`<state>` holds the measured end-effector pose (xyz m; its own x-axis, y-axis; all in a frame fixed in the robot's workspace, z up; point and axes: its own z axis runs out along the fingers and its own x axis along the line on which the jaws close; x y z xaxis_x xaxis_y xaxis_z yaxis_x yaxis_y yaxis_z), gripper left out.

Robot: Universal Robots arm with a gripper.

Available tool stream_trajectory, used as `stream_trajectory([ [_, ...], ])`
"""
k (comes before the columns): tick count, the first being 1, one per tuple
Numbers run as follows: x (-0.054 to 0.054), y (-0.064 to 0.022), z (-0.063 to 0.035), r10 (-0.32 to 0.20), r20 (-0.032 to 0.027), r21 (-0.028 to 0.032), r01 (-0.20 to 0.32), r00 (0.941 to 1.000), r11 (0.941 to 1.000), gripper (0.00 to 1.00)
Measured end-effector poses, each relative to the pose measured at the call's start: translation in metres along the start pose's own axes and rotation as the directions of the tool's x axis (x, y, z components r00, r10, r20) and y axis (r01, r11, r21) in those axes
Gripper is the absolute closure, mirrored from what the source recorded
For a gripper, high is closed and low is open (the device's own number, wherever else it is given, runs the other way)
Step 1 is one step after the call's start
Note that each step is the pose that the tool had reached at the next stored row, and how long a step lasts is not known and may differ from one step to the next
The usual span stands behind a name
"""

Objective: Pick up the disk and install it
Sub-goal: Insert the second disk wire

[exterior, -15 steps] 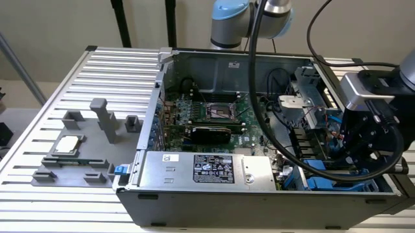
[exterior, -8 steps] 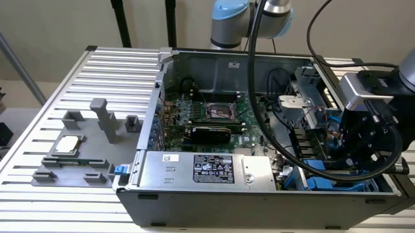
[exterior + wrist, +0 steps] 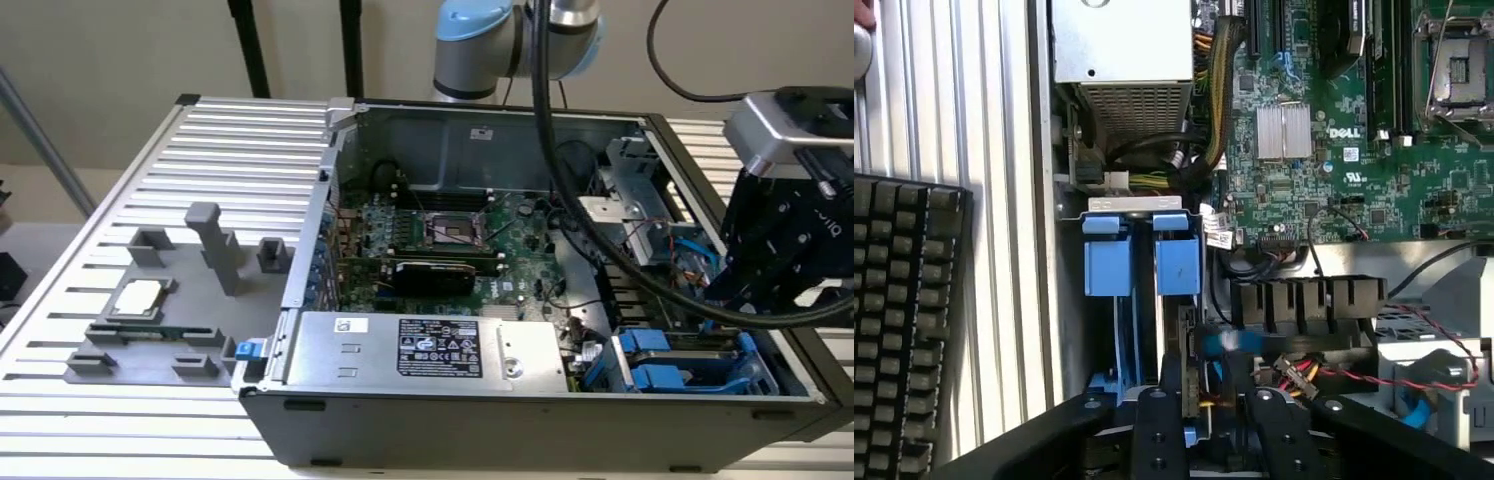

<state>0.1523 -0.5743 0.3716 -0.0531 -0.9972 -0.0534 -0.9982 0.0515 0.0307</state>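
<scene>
1. Where the exterior view looks down on the slatted aluminium table (image 3: 200, 130), an open steel computer case (image 3: 534, 400) lies on its side with the green motherboard (image 3: 441, 235) exposed, an empty CPU socket (image 3: 461, 228) at its middle.
2. Along the near edge of the case sits the boxy silver power supply (image 3: 427, 350) with its black label.
3. At the exterior view's right, the black gripper (image 3: 781, 265) hangs over the drive bay corner, thick black cables looping down to it from the blue-and-grey arm (image 3: 514, 45).
4. Beneath it stand the bright blue plastic carrier tabs (image 3: 654, 360) of the drive bays.
5. To the exterior view's left, a grey printed fixture (image 3: 160, 300) holds a small square silver processor chip (image 3: 140, 297).
6. In the wrist view, the gripper (image 3: 1219, 430) shows two matte black fingers (image 3: 1157, 435) set apart with a gap between.
7. Within that gap sits the disk (image 3: 1189, 400), seen edge-on and upright in its blue carrier (whether the pads actually press it, I cannot tell).
8. It stands at the drive bay, just beside two blue tabs (image 3: 1144, 265) of the neighbouring slots.
9. A black keyboard (image 3: 904, 320) lies on the ribbed table outside the case.
</scene>
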Motion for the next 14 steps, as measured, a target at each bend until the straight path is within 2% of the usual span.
stream_trajectory([
  [2,0.000,0.0003,-0.0048,0.001,0.0000,0.0001,-0.001,1.0000,1.0000,0.00],
  [4,0.000,0.0025,-0.0048,0.001,0.0005,0.0001,-0.001,1.0000,1.0000,0.00],
  [9,0.000,0.0146,-0.0047,0.001,0.0002,0.0001,-0.001,1.0000,1.0000,0.00],
  [14,0.001,0.0151,-0.0047,0.001,0.0001,0.0001,-0.001,1.0000,1.0000,0.00],
])
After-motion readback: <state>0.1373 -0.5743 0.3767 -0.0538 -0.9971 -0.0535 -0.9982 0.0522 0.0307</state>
